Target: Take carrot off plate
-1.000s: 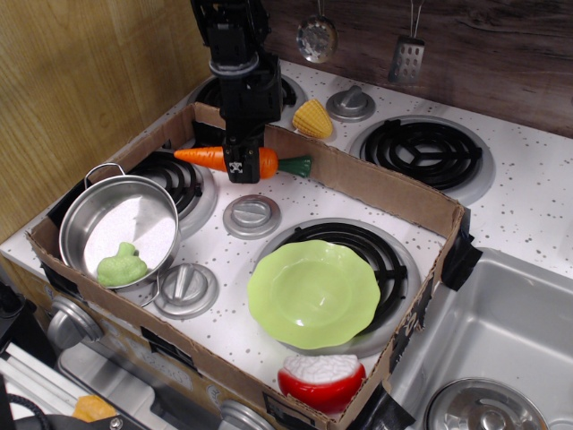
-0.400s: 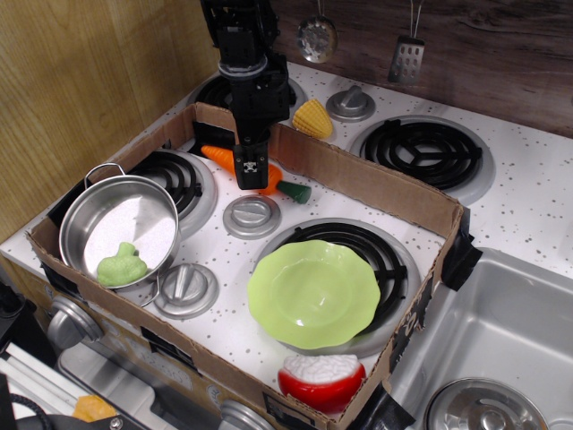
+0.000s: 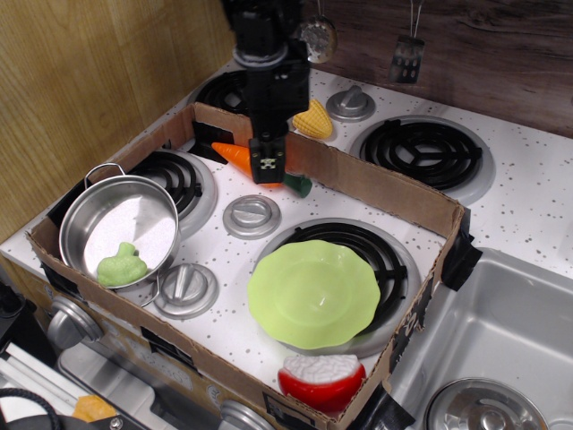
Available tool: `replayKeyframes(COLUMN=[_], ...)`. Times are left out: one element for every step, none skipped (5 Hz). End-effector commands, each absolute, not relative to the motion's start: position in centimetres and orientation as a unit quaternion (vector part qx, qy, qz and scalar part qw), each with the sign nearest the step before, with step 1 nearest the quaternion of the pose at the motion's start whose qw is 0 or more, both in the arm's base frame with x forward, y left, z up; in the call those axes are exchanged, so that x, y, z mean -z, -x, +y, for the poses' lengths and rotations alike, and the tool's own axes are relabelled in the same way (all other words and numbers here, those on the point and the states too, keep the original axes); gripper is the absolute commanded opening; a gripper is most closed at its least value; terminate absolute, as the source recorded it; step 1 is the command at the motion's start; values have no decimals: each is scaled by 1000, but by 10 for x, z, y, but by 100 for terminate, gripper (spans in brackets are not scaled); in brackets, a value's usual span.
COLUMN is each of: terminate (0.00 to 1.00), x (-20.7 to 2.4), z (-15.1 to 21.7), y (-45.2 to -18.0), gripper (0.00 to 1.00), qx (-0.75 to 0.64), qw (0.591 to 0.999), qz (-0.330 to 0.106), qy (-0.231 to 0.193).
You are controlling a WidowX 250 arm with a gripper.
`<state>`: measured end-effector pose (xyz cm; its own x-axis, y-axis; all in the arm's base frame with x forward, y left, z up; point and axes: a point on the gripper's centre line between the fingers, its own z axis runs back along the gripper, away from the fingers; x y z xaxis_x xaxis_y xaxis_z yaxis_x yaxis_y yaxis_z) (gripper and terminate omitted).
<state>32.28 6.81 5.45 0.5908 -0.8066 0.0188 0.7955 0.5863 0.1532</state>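
Note:
The orange carrot [image 3: 233, 154] with its dark green top [image 3: 298, 185] lies slanted against the back wall of the cardboard box, low over the stove top between the left burner and the box wall. My gripper [image 3: 269, 167] comes down from above, and its black fingers [image 3: 268, 159] are closed across the carrot's thick middle. The lime-green plate [image 3: 261, 296] sits empty on the front right burner, well apart from the carrot and the gripper.
A cardboard box wall [image 3: 376, 184] rings the stove. A steel pot [image 3: 116, 224] with a green lump [image 3: 121, 266] is at the left. A red bowl [image 3: 320, 381] stands at the front. A corn cob [image 3: 313, 118] lies behind the box. A sink [image 3: 501, 358] is at the right.
My gripper has carried the carrot down and to the right, toward the box's back wall. The carrot has turned from level to slanted, leafy end lower. The plate has not moved.

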Motion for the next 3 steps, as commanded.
replayKeyframes(terminate=[0, 0, 100], x=[-80, -80, -80], z=[46, 46, 46], y=[-315, -315, -315], gripper=[100, 100, 100], qx=[434, 434, 434], qw=[895, 895, 895], qz=[-66, -66, -66], qy=[-80, -80, -80])
